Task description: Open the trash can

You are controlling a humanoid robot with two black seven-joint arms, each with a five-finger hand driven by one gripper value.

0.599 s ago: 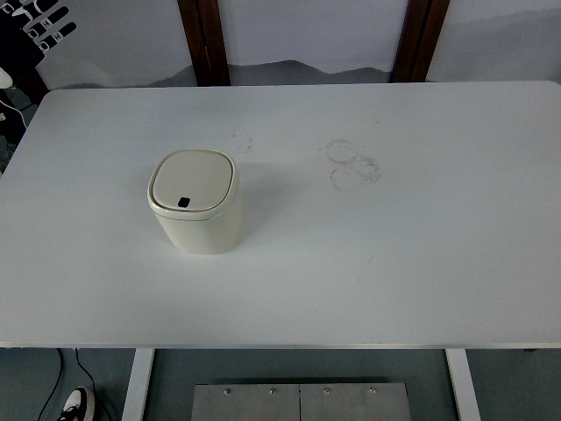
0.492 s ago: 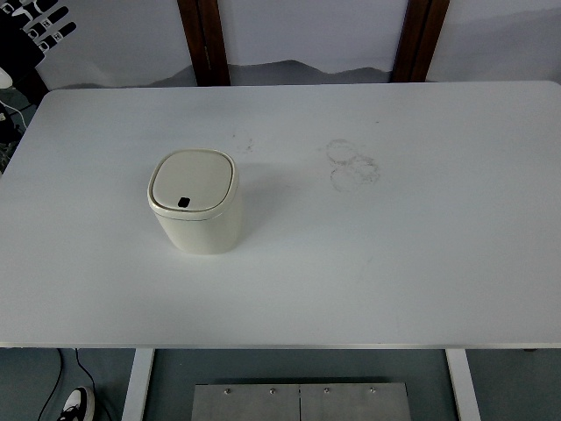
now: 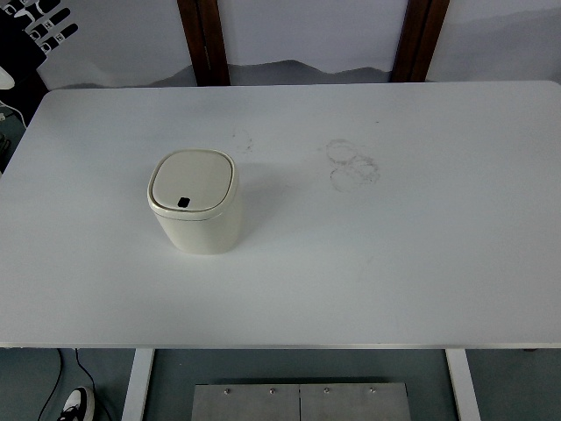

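Observation:
A small cream trash can (image 3: 195, 203) stands upright on the white table (image 3: 394, 254), left of the middle. Its rounded square lid (image 3: 193, 181) lies flat and closed, with a small dark button (image 3: 184, 203) near its front edge. A black robot hand shows at the top left corner of the top view.
Faint ring stains (image 3: 352, 163) mark the table right of the can. Two dark wooden posts (image 3: 203, 39) stand behind the far edge. A grey metal plate (image 3: 300, 402) sits below the near edge, and a shoe (image 3: 77, 403) shows at the bottom left.

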